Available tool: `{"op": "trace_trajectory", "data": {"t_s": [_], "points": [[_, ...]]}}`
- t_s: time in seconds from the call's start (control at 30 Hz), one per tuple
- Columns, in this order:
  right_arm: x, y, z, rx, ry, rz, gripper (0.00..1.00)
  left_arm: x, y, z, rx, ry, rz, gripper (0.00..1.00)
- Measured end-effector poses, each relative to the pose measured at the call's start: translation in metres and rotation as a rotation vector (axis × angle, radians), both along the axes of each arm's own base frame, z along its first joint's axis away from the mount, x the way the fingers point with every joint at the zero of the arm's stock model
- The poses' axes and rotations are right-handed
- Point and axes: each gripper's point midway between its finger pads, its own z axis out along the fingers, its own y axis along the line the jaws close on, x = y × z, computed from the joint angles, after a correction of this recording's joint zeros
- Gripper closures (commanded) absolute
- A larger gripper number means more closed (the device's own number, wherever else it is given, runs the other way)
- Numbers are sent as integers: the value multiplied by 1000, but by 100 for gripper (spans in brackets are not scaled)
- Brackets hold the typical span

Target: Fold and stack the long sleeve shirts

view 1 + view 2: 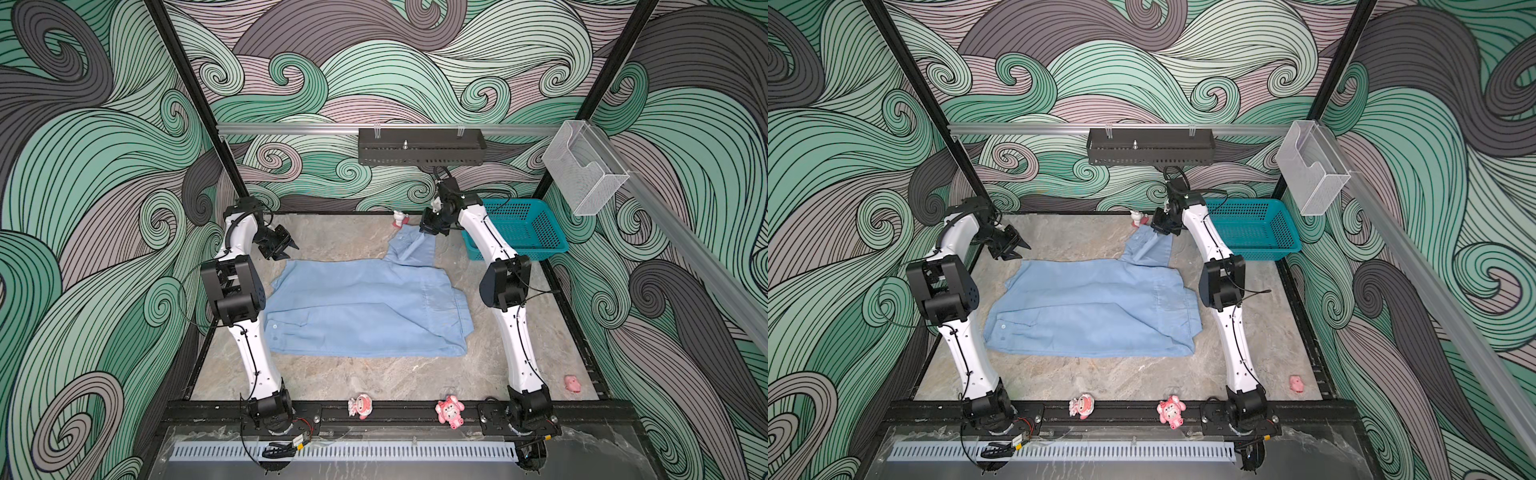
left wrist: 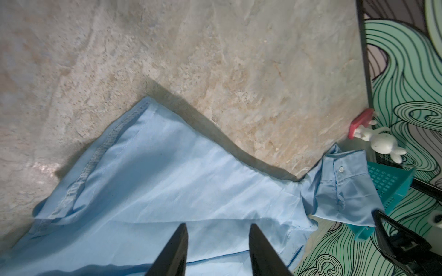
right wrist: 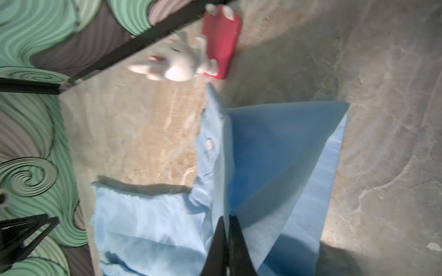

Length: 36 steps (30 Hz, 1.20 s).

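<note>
Right wrist view is showing the right gripper (image 3: 226,217) with its two black fingers pressed together on a fold of the sleeve (image 3: 275,155), the thin blue cloth rising in a tent up to the fingertips and a small button (image 3: 209,144) sitting on the cuff (image 3: 212,114) beside it. In both top views the light blue shirt (image 1: 365,307) is lying mostly flat in the middle of the marble-patterned table (image 1: 332,382), and that sleeve is stretching from the shirt's body toward 1 o'clock, lifted at its far end where the right gripper is pinching it. A teal basket (image 1: 519,232) is sitting at 2 o'clock from the shirt, just behind the right arm (image 1: 478,226), and a white rabbit figurine (image 1: 400,217) is standing at 12 o'clock by the table's back edge, near the cuff. The left gripper (image 2: 217,227) is hovering at 10 o'clock from the shirt, above its corner hem, with its fingers parted and gripping nothing; bare cloth is showing in the gap between them
</note>
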Motion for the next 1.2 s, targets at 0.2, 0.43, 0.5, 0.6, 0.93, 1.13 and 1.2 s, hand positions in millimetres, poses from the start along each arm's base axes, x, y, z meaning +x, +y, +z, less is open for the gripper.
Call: {"op": "trace_trajectory", "data": {"t_s": [0.2, 0.43, 0.5, 0.6, 0.93, 1.13, 1.2], "points": [[-5, 16, 90, 119, -160, 33, 100, -6, -6, 8, -19, -23, -18, 56], [-9, 26, 140, 218, -250, 53, 100, -13, -11, -3, -44, 3, -27, 56], [-8, 28, 150, 235, -268, 52, 100, -13, -11, -1, -45, -4, -30, 56], [-8, 30, 171, 270, -317, 60, 100, -13, -12, 5, -48, -18, -34, 56], [-1, 36, 196, 334, -394, 64, 100, -14, -15, 19, -52, -57, -49, 56], [8, 28, 174, 302, -360, 39, 100, -17, -15, 13, -56, -42, -46, 56], [13, 24, 169, 298, -360, 33, 100, -18, -14, 12, -56, -40, -45, 56]]}}
